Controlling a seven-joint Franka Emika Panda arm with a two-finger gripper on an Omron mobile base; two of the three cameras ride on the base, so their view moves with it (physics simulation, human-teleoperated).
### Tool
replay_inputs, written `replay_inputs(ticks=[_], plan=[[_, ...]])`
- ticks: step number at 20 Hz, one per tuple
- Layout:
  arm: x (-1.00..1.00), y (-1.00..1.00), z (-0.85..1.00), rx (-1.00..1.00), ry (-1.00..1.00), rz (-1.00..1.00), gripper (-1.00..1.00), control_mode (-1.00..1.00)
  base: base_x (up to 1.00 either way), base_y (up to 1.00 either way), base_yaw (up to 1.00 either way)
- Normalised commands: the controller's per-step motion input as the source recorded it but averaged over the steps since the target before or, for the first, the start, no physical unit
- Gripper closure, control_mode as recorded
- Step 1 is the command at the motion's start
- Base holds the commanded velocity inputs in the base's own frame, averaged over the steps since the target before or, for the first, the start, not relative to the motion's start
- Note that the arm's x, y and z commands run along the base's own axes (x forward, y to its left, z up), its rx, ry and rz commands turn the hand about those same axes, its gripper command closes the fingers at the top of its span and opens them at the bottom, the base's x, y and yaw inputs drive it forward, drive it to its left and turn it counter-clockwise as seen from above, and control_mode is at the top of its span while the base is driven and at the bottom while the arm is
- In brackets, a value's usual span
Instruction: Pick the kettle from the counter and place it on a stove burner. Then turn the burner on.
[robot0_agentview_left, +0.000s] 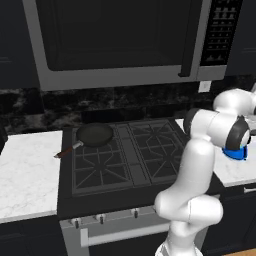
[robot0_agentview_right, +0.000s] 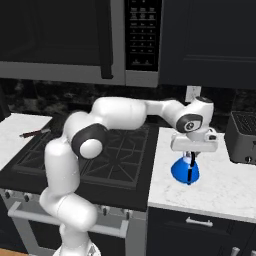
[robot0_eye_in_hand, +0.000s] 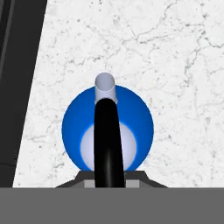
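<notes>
Hand (robot0_agentview_right: 192, 161): poised directly above the kettle (robot0_agentview_right: 185, 171), pointing down, fingers descending either side of the black arched handle (robot0_eye_in_hand: 107, 144); whether they press on the handle cannot be told, so the grip state is undetermined. Kettle: small, bright blue, cone-shaped, upright on the white marble counter (robot0_agentview_right: 220, 190) right of the cooktop, close to the counter's stove-side edge; in the hand view its pale spout (robot0_eye_in_hand: 105, 85) points toward the top of the picture and the handle runs straight up the middle of the body (robot0_eye_in_hand: 74, 127). In the left base view a blue sliver of the kettle (robot0_agentview_left: 235, 153) shows beneath the arm's wrist. Counter: faint grey veins, bare marble all round the kettle. Burners: four black grates in a square on the dark cooktop; the near right burner (robot0_agentview_left: 165, 162) lies nearest the kettle, apart from it. Frying pan (robot0_agentview_left: 93, 134): round, black, on the rear left burner, its reddish handle (robot0_agentview_left: 66, 150) reaching out toward the left counter (robot0_agentview_left: 25, 170). Knobs (robot0_agentview_left: 101, 218): a row along the stove front, above the oven door bar (robot0_agentview_left: 125, 234). Toaster (robot0_agentview_right: 242, 136): dark grey, on the counter to the kettle's right, well apart. Microwave (robot0_agentview_left: 120, 40): mounted above the stove, control panel (robot0_agentview_right: 142, 35) on its right side. Wall outlet (robot0_agentview_right: 192, 93): on the dark backsplash behind the kettle.
</notes>
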Motion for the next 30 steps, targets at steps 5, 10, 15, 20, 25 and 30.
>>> replay_inputs(ticks=[5, 10, 15, 20, 25, 30], plan=[[-0.16, 0.97, 0.42, -0.03, -0.08, -0.05, 1.00, -1.00, 0.00, 0.00, 0.00], [-0.07, 1.00, 0.26, 0.00, -0.09, -0.05, 1.00, -1.00, 0.00, 0.00, 0.00], [-0.01, 1.00, 0.21, 0.00, -0.07, -0.03, 1.00, -1.00, 0.00, 0.00, 0.00], [0.00, 1.00, 0.17, 0.00, 0.00, -0.02, 1.00, -1.00, 0.00, 0.00, 0.00], [0.00, 1.00, 0.07, 0.00, 0.00, 0.00, 1.00, -1.00, 0.00, 0.00, 0.00], [0.00, 1.00, 0.01, -0.01, 0.00, 0.00, 1.00, -1.00, 0.00, 0.00, 0.00]])
